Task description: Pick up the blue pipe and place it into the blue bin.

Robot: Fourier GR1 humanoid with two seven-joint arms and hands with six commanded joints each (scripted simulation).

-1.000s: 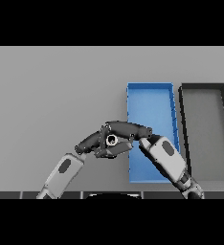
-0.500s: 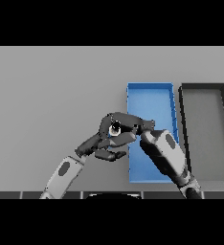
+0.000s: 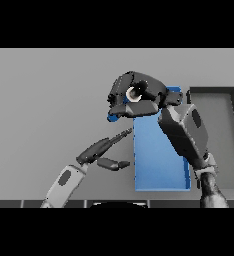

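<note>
Blue pipe [image 3: 112, 117] pinched in curled right hand [image 3: 139, 95], carried toward blue bin [image 3: 159, 170]; next, release over it; left hand [image 3: 101, 150] spread

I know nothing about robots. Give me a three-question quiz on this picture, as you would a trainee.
1. True or false: the right hand is curled round the pipe.
2. The blue bin lies: A) left of the dark bin; B) right of it; C) inside it.
3. Fill in: the left hand's fingers are ____, holding nothing.

Key
1. True: only a blue end and a pale round opening peek out of the grip.
2. A
3. straight
</note>
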